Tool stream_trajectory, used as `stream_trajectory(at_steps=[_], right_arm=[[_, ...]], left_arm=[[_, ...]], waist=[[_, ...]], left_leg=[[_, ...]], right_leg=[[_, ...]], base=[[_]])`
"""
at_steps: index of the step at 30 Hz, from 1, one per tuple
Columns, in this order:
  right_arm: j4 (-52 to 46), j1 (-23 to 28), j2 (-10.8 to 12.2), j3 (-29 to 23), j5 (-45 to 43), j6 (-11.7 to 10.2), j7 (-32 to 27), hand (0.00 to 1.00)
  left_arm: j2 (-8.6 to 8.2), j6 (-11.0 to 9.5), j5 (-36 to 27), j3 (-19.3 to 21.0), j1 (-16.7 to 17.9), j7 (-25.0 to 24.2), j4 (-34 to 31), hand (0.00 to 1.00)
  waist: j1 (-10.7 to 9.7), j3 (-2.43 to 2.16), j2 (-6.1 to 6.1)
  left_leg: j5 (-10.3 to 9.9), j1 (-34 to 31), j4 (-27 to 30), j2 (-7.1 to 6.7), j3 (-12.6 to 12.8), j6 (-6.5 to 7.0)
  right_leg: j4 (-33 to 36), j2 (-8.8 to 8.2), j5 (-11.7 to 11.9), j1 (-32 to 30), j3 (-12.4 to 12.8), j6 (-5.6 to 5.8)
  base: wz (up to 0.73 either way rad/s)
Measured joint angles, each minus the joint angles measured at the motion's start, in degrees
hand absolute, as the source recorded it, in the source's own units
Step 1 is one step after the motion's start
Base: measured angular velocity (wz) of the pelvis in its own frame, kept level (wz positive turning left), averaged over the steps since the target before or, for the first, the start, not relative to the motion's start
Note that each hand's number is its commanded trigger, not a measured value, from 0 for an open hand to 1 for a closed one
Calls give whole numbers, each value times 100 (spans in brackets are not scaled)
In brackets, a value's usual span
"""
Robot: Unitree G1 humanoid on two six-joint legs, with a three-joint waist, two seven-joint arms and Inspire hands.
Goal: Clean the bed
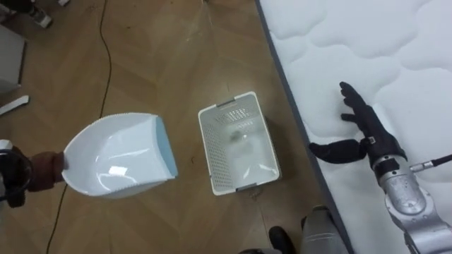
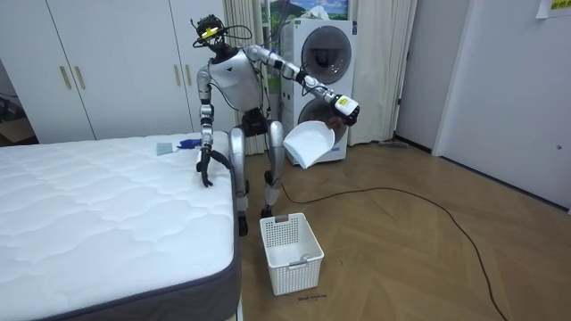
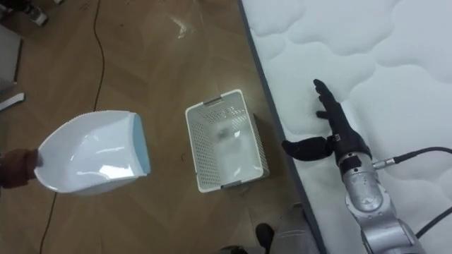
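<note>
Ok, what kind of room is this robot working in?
Probably a bedroom, perhaps a home-style test room: a bare white mattress, tall white wardrobes behind it, and two stacked laundry machines.

A white wardrobe (image 2: 107,62) lines the back wall; stacked washing machines (image 2: 323,52) stand beside a pale curtain (image 2: 382,62).

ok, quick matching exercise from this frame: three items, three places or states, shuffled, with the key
Items:
1. white plastic scoop with pale blue edge
2. white perforated plastic basket
3. right robot hand

Places:
a. on the white quilted mattress, fingers straight
b. standing on the wooden floor beside the bed
c. held up over the floor by the left robot hand

Pairs: 1-c, 2-b, 3-a
</note>
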Motion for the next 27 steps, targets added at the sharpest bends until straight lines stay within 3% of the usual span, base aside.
stream_trajectory(at_steps=[11, 14, 17, 20, 21, 22, 24, 27], right_arm=[[26, 7, -43, 0, 432, -17, -13, 0], [25, 37, -41, 15, 434, -69, -49, 0], [53, 34, -35, 95, 604, -77, -96, 0], [104, 137, -32, 227, 648, -117, -132, 0], [200, 215, -11, 231, 623, -164, -145, 0], [288, 222, 4, 240, 617, -194, -145, 0], [351, 339, 16, 301, 628, -151, -198, 0], [545, 526, 8, 392, 652, 8, -360, 0]], left_arm=[[0, -10, 51, -170, -281, -22, -133, 100], [-1, -21, 26, -170, -277, 192, -179, 100], [-1, -111, -22, -165, -266, 485, -177, 100], [-3, -271, -36, 24, 63, 797, -383, 100], [-6, -321, -21, 178, 289, 929, -635, 100], [-9, -352, 5, 247, 410, 994, -748, 100], [-55, -469, 68, 533, 928, 1222, -1198, 100], [-80, -528, 137, 554, 1316, 1335, -1643, 100]], waist=[[-8, 10, -15], [-18, 36, -57], [71, 87, -180], [157, 39, -379], [266, 2, -494], [336, -8, -530], [584, -71, -781], [665, -110, -936]], left_leg=[[-1, 0, -24, 0, 7, 0], [-1, -1, -12, 11, 10, 0], [-67, -22, 87, 96, 37, -11], [-108, 11, 101, 174, 45, -50], [-131, 44, 77, 237, 71, -80], [-146, 66, 76, 280, 74, -98], [-261, 213, 88, 385, 78, -156], [-432, 447, 177, 460, -111, -185]], right_leg=[[17, 12, -16, 1, 32, -3], [9, 14, -18, 15, 28, -1], [-46, 127, -3, 20, 93, -12], [-182, 300, 51, 24, 249, -33], [-288, 422, 112, 46, 351, -47], [-356, 467, 151, 80, 359, -58], [-530, 665, 227, 226, 542, -77], [-760, 784, 248, 604, 513, -63]], base=[[1], [0], [-14], [-26], [-40], [-63], [-69], [-25]])
